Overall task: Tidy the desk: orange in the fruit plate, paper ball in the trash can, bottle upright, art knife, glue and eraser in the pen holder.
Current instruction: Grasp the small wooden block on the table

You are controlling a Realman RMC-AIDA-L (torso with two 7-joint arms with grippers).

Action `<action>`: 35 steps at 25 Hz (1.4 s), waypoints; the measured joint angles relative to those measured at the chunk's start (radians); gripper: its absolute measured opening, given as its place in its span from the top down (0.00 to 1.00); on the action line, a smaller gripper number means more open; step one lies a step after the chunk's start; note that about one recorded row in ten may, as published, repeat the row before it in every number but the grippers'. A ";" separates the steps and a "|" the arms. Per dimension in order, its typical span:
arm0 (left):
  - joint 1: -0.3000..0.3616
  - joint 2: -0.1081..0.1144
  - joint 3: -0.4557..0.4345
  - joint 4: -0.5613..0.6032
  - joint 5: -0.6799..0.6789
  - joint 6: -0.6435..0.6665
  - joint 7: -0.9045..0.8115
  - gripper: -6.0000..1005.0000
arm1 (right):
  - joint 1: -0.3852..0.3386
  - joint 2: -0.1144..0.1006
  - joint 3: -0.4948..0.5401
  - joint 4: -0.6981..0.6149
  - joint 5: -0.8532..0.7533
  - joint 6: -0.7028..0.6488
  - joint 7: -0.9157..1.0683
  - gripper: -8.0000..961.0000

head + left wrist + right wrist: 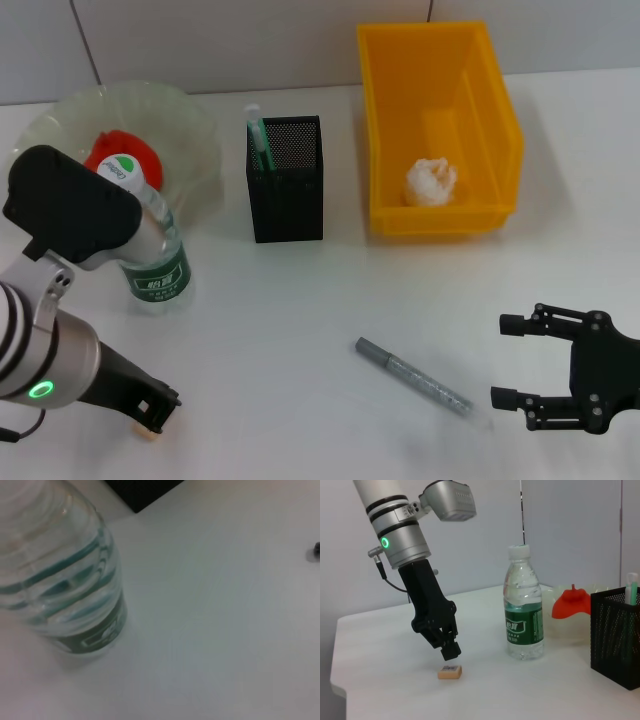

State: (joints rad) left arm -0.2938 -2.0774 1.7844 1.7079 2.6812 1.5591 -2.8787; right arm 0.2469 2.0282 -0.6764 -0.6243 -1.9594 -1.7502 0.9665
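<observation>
On desk, art knife (414, 377) lies diagonal; right gripper (517, 362) fingers spread beside it.

On the worktop (300, 340), the bottle (150, 240) stands upright before the fruit plate (190, 130), which holds a red pepper. The pen holder (287, 180) sits between plate and trash can (440, 130); the paper ball (431, 181) lies inside. What seems an eraser (450, 672) lies under the left gripper (449, 650).

The head camera looked steeply down on the bottle (152, 250), the left wrist camera sat close beside it, and the right wrist camera faced it level from farther off.
</observation>
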 joint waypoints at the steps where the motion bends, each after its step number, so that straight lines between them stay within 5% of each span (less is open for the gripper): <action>1: 0.000 0.000 0.000 0.000 0.000 0.000 0.000 0.94 | 0.000 0.000 0.000 0.000 0.000 0.000 0.000 0.15; 19: -0.002 -0.001 -0.026 -0.075 0.004 -0.004 -0.002 0.55 | -0.003 0.004 0.000 0.000 0.004 -0.005 0.006 0.15; 23: -0.006 -0.001 -0.025 -0.085 0.016 -0.007 -0.002 0.34 | -0.003 0.007 0.000 0.000 0.002 -0.004 0.004 0.15; 35: -0.023 -0.001 -0.015 -0.121 0.012 -0.013 -0.001 0.38 | -0.006 0.009 0.000 0.000 0.003 -0.003 0.003 0.15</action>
State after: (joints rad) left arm -0.3164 -2.0787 1.7699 1.5873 2.6936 1.5462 -2.8793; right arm 0.2405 2.0371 -0.6765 -0.6243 -1.9563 -1.7527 0.9693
